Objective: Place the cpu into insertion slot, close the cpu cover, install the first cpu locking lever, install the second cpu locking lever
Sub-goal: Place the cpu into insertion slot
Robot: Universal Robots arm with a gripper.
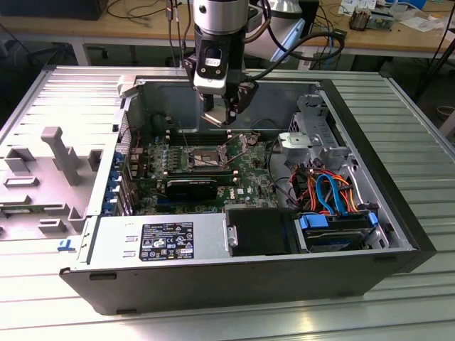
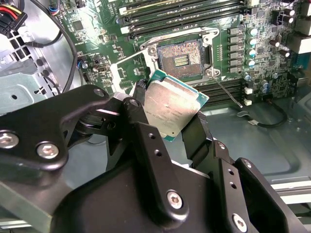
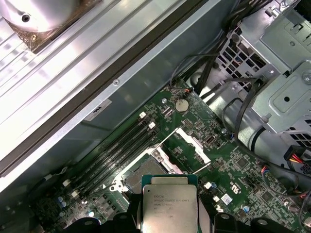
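Status: gripper point(image 1: 226, 117) pinches the cpu point(image 2: 172, 108) above the insertion slot point(image 1: 204, 158); not seated.
Exterior view: we see the gripper over the motherboard point(image 1: 249, 181), slot below it, slightly toward the exterior view's left. Second wrist view: fingers point(image 2: 197, 133) set wide on two opposite cpu edges, chip tilted, bare slot point(image 2: 181, 60) just beyond and apart. First wrist view: cpu point(image 3: 168, 206) metal top up, slot point(image 3: 143, 174) just ahead of the chip, cpu cover point(image 3: 193, 140) apparently swung open.
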